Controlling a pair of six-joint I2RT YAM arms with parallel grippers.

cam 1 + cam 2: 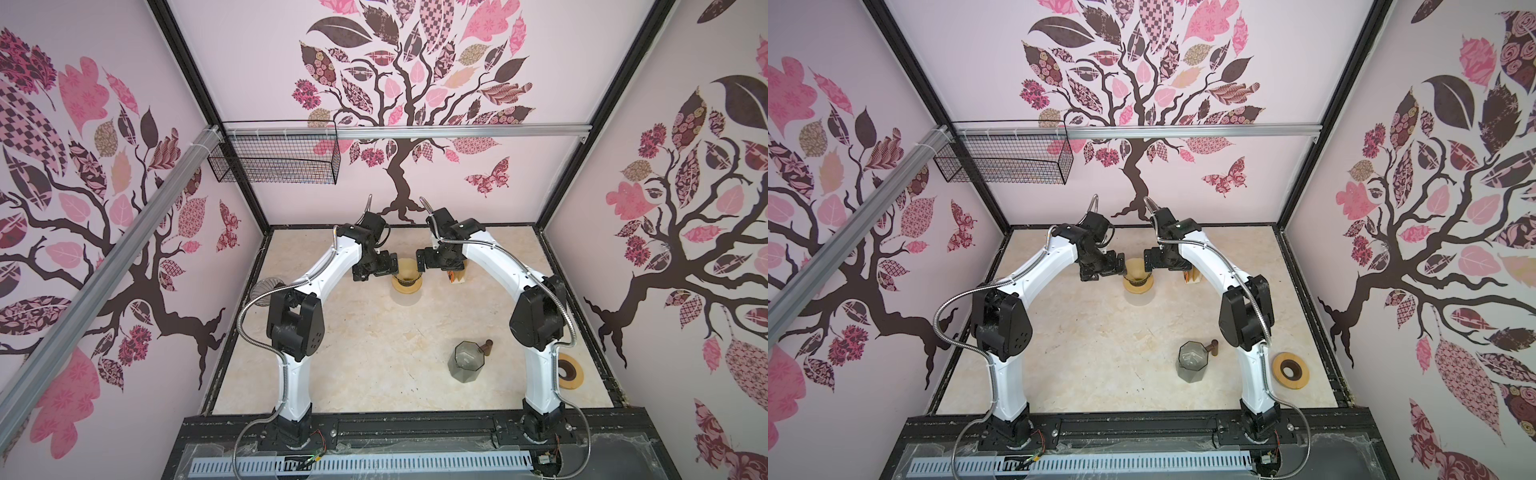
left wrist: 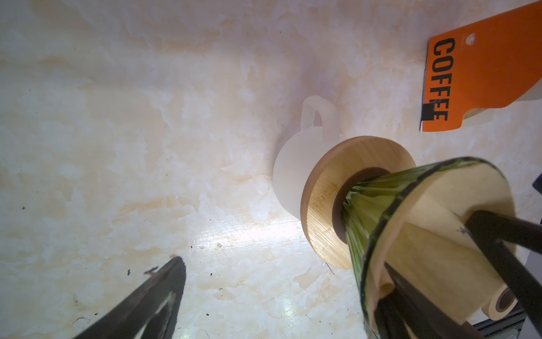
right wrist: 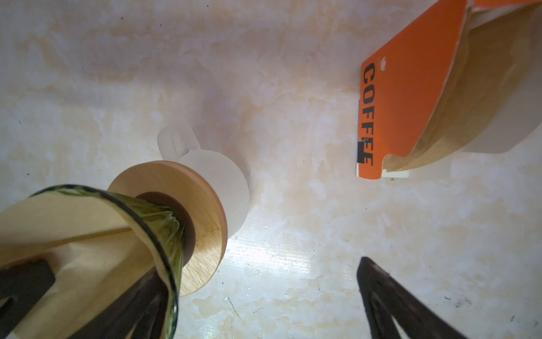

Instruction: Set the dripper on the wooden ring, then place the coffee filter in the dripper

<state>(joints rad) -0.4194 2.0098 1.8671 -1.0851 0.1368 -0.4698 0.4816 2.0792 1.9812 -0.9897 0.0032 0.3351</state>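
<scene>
Left wrist view: coffee filter [image 2: 434, 234] sits inside dripper [image 2: 369, 205]; left pincer [image 2: 325, 240] and right pincer [image 3: 203, 265] gape wide.

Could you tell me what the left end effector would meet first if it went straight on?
Probably the paper filter lining the dripper: the open left end effector straddles the glass rim, one finger inside, the other heading for bare tabletop. Depth is unclear.

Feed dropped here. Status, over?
Left gripper, right gripper open, straddling dripper rim. Filter in dripper. Nothing in the way.
</scene>
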